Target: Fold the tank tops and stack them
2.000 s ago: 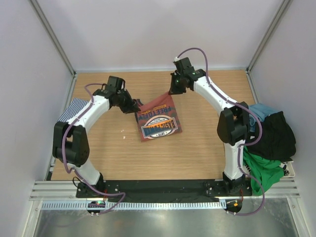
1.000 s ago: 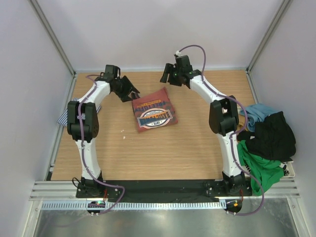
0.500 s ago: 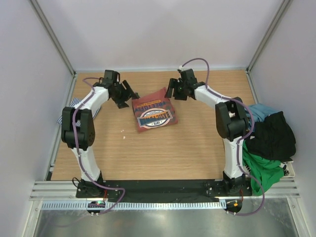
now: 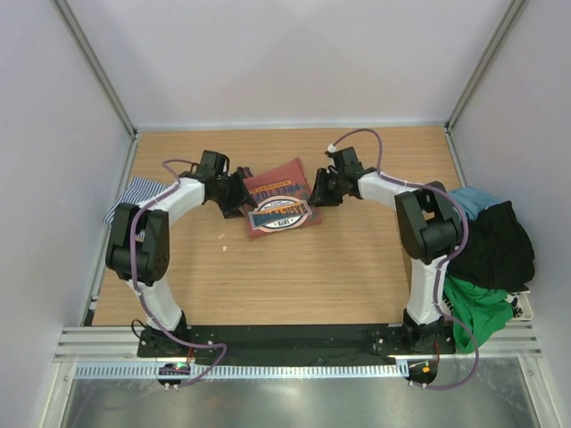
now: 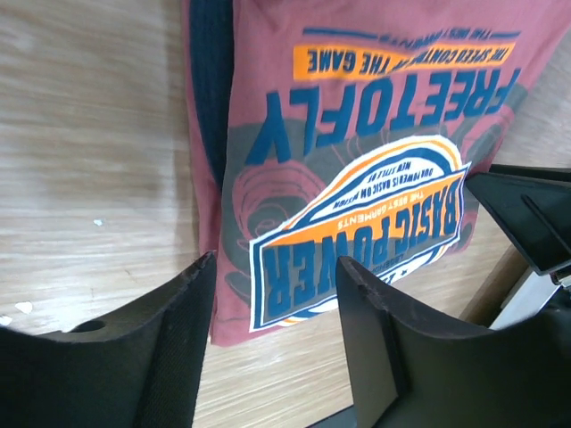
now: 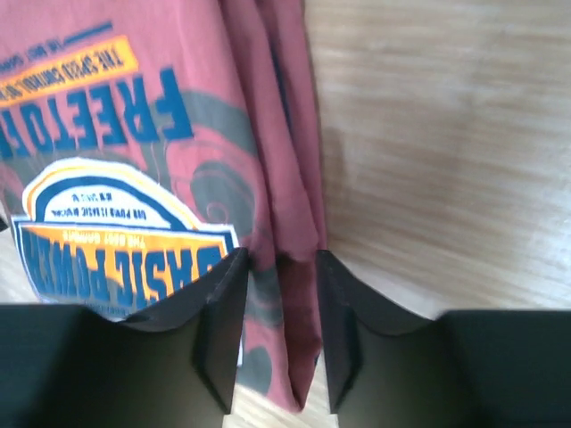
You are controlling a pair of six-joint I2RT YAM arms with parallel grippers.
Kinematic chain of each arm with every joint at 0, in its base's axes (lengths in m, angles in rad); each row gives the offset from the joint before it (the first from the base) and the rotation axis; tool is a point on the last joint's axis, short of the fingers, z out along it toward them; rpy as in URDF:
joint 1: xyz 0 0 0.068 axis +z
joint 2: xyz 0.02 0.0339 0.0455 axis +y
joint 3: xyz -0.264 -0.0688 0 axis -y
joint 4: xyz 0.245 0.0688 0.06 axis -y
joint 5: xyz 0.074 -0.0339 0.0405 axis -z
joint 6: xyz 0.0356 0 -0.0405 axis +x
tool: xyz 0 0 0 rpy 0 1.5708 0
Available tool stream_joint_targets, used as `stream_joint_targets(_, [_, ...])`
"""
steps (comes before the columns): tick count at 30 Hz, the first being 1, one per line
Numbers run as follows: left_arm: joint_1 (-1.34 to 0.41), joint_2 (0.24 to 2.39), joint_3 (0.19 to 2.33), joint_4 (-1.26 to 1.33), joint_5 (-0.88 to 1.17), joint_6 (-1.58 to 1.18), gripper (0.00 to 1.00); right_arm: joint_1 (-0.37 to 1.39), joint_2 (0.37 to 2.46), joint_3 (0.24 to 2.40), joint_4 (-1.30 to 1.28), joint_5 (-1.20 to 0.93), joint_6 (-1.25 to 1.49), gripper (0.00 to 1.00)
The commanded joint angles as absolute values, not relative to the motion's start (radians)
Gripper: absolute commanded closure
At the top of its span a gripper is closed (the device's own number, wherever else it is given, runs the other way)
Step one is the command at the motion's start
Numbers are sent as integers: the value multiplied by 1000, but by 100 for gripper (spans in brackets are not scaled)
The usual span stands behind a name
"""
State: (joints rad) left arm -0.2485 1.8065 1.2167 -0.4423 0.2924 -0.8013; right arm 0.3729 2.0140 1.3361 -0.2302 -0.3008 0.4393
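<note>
Red tank top (image 4: 279, 208) sits folded in the far half of the bench (image 4: 294, 276), roughly midway between the left and right edges, print up. Left tool (image 4: 237, 200) is spread wide over its left side, nothing pinched. Right tool (image 4: 321, 193) has a finger either side of the right-hand fold; can't tell if it's actually biting.

Tip imo: catch every layer on both sides and lift level, or the fold slumps open.

Striped top (image 4: 136, 193) lies at the left edge, so the carry goes left over bare wood. The laundry heap (image 4: 486, 259) crowds the right edge.
</note>
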Motion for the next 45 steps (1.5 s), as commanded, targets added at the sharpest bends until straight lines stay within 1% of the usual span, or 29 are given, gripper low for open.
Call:
stream_joint_targets(1, [-259,1764,1183,-371,328,-784,46,379,1928,1284,-176,-353,456,64])
stream_joint_targets(2, [-268,1758,1172,-371,328,-782,47,379,1915,1269,-176,-357,457,74])
stream_joint_targets(4, [-278,1718,1128,-358,313,-779,49,385,1867,1214,-161,-367,465,82])
stream_joint_targets(5, [-285,1701,1111,-351,307,-778,49,390,1849,1192,-153,-371,466,88])
stream_joint_targets(7, [-288,1652,1066,-345,301,-778,49,394,1815,1142,-150,-373,466,92])
stream_joint_targets(8, [-288,1640,1054,-347,299,-776,49,397,1784,1126,-149,-371,466,96])
stream_joint_targets(13, [-288,1615,1019,-339,298,-761,48,397,1720,1063,-152,-360,469,98])
stream_joint_targets(21, [-290,1697,1052,-330,305,-747,49,396,1701,1026,-156,-356,477,99])
stream_joint_targets(22, [-290,1701,1052,-330,301,-744,49,397,1703,1026,-155,-354,477,97])
stream_joint_targets(23, [-290,1710,1051,-331,296,-741,49,399,1707,1026,-155,-348,477,91])
stream_joint_targets(24, [-290,1713,1052,-331,293,-739,49,399,1707,1026,-159,-341,477,81])
stream_joint_targets(25, [-290,1721,1054,-331,291,-738,49,399,1710,1025,-156,-333,477,67])
stream_joint_targets(26, [-290,1730,1061,-333,291,-735,49,397,1713,1026,-156,-327,476,64])
stream_joint_targets(30, [-290,1759,1083,-330,293,-727,50,397,1738,1063,-176,-290,457,59])
stream_joint_targets(34, [-291,1782,1101,-328,296,-721,50,399,1766,1101,-204,-249,442,52])
stream_joint_targets(35, [-290,1786,1107,-328,293,-719,51,397,1782,1111,-210,-239,437,52])
stream_joint_targets(38, [-291,1795,1108,-330,293,-716,57,402,1805,1129,-219,-232,431,51])
stream_joint_targets(39, [-290,1798,1106,-328,295,-716,62,403,1821,1134,-215,-236,431,53])
stream_joint_targets(42, [-290,1798,1095,-322,296,-713,72,416,1847,1138,-203,-253,428,57])
stream_joint_targets(44, [-291,1793,1078,-310,302,-710,75,419,1859,1137,-187,-281,433,65])
stream_joint_targets(45, [-291,1790,1072,-308,304,-710,80,422,1867,1132,-184,-290,434,77])
